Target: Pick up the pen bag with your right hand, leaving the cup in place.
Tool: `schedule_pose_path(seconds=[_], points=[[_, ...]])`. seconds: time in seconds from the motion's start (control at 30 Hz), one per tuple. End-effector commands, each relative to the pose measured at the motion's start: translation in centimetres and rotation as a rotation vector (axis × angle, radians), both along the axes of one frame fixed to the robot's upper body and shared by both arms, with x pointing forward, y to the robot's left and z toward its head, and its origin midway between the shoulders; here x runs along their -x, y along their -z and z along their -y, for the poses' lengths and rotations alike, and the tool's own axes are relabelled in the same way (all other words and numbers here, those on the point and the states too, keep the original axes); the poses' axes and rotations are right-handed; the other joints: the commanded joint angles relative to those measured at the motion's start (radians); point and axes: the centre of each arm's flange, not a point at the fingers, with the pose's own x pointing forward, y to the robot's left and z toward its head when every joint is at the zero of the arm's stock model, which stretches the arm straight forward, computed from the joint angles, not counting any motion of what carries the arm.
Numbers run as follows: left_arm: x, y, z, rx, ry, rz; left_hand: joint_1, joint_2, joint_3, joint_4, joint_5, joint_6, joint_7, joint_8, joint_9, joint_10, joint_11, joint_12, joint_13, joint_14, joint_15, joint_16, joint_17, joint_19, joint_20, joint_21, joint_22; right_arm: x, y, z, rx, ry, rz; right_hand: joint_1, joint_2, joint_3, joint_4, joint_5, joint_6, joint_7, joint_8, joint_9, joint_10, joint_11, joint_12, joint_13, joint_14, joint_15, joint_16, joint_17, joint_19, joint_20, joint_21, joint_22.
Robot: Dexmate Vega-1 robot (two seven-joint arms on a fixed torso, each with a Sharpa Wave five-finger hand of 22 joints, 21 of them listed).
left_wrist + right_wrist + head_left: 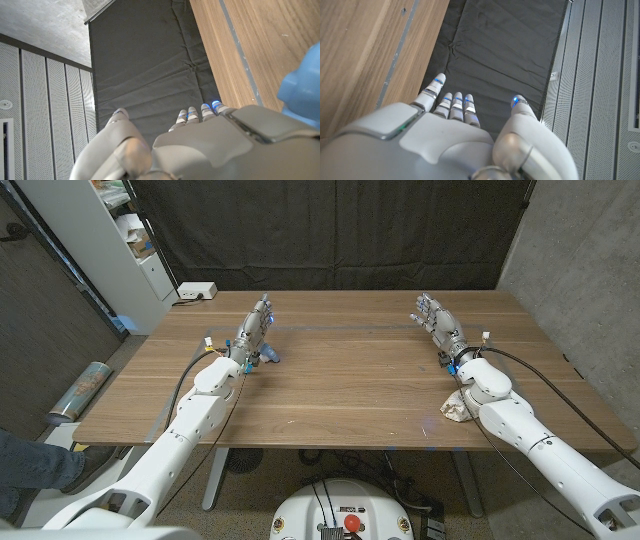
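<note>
The left hand (256,328) stands near the table's (340,380) far left corner, fingers stretched out together toward the far edge and holding nothing. Just beside its wrist, on the inner side, a small blue object (270,356) rests on the wood; what kind of thing it is cannot be told, though the left wrist view shows it as a rounded blue shape (301,90) close against the hand (200,145).

The right hand (437,321) stands near the far right corner, its fingers likewise extended and a little apart, gripping nothing; in the right wrist view the fingers (451,105) reach out past the table's far edge toward the dark curtain (510,50), thumb set off to one side.

A beige, crumpled pouch, seemingly the pen bag (459,407), lies close to the near right corner, partly hidden under the right forearm and well behind the right hand. A white box (196,291) sits on the far left corner.
</note>
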Motion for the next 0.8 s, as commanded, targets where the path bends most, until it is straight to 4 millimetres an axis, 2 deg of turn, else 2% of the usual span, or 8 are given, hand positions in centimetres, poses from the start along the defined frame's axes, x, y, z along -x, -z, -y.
schedule_pose_path(seconds=[0.03,0.43,0.8], points=[[0.3,-0.1,0.4,-0.007,-0.004,0.003,0.008,0.004,0.002,-0.002,0.002,-0.002,-0.007,0.004,0.004,-0.008,-0.005,0.004,-0.001,-0.044,-0.001,0.005,0.003,-0.029,0.005,-0.002,0.004,1.3,-0.5,1.3,0.034,0.004,0.025,0.005,-0.002,0.001,-0.003,0.007,-0.001,-0.005,0.002,0.005,0.009,-0.004,0.004,0.005,0.009,0.0,0.004,-0.001,0.012,-0.002,0.004,0.004],[0.9,-0.4,0.8,-0.04,-0.023,0.01,0.011,0.009,0.003,-0.003,0.001,-0.002,-0.009,0.004,0.004,-0.01,-0.005,0.004,-0.001,-0.045,-0.001,0.005,0.003,-0.031,0.006,-0.001,0.004,1.8,-0.6,2.3,0.064,0.006,0.032,0.005,-0.002,0.001,-0.004,0.007,0.0,-0.008,0.002,0.005,0.011,-0.006,0.005,0.005,0.014,0.0,0.005,-0.001,0.017,0.0,0.005,0.004],[0.6,-0.1,0.8,-0.047,-0.017,-0.006,0.013,0.011,0.003,-0.005,0.0,-0.001,-0.008,0.004,0.004,-0.009,-0.006,0.004,-0.002,-0.046,-0.001,0.005,0.003,-0.031,0.006,-0.001,0.004,2.4,-1.1,3.1,0.09,0.021,0.04,0.004,-0.002,0.0,-0.005,0.007,0.002,-0.01,0.003,0.005,0.013,-0.005,0.005,0.005,0.016,0.001,0.006,-0.001,0.02,0.0,0.006,0.004]])
